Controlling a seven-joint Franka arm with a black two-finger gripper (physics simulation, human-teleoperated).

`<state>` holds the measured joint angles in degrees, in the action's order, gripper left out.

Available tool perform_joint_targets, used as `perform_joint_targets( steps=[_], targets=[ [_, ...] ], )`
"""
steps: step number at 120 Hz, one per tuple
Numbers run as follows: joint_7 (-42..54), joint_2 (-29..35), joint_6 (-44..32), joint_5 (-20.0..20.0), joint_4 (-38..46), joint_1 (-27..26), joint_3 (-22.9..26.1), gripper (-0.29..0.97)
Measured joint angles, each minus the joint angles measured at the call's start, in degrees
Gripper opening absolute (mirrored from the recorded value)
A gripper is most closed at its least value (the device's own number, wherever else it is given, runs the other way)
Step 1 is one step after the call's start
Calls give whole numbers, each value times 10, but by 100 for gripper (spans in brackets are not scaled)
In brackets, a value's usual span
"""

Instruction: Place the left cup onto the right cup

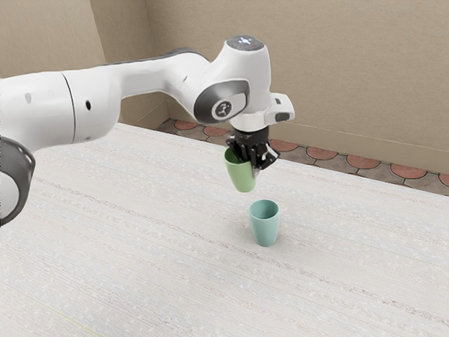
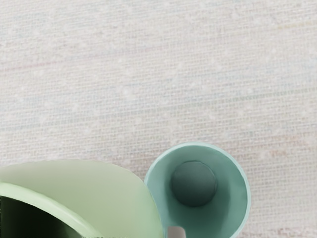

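Observation:
A light green cup (image 1: 240,173) hangs in the air, upright and slightly tilted, held by its rim in my black gripper (image 1: 254,156), which is shut on it. A teal cup (image 1: 264,221) stands upright on the table, below the held cup and a little toward the exterior view's right. The two cups are apart. In the wrist view the green cup (image 2: 79,198) looms large just under my hand, and the open mouth of the teal cup (image 2: 198,186) lies right beside it on the table.
The pale woven tabletop (image 1: 140,246) spreads wide around the teal cup. Beyond its far edge lie a tiled floor (image 1: 365,163) and a beige wall.

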<state>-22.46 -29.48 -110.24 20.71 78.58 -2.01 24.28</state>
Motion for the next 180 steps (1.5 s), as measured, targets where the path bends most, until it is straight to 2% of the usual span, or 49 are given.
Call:
perform_joint_targets(
  steps=[44,180],
  targets=[
    [-34,-13,0,17,-5,-28,0,-10],
    [-90,-62,-9,31,-23,-41,-3,-10]
  ],
)
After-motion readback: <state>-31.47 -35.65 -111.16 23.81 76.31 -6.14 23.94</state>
